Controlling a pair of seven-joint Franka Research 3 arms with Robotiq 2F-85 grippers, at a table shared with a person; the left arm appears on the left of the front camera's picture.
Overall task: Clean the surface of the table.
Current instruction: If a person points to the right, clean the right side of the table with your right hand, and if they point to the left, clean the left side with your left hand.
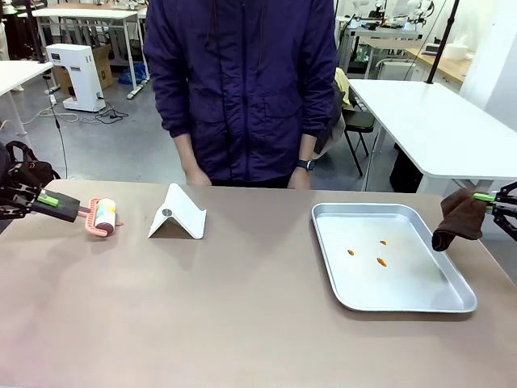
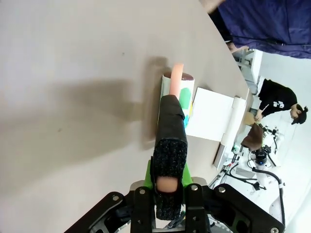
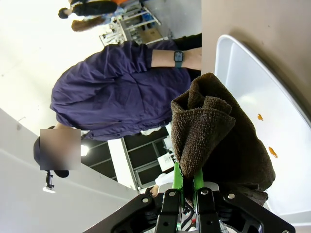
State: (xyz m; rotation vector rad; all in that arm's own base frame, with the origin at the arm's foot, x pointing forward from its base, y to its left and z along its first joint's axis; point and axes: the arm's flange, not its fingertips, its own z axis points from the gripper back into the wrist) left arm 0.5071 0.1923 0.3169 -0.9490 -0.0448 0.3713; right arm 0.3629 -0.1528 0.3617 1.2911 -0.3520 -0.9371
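Taupe-brown table (image 1: 242, 315), silver tray (image 1: 408, 279), dark-brown cloth (image 1: 458, 218), pink-handled roller (image 1: 102, 217), white stand (image 1: 179, 214).

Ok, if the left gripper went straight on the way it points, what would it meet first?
Likely the bare table top: the left gripper, shut on the lint roller, points slantwise down at it, and the roller's head would touch first.

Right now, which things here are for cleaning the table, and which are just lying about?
For the job: table, lint roller in left gripper, brown cloth in right gripper.
Lying about: metal tray with orange crumbs, white folded stand.
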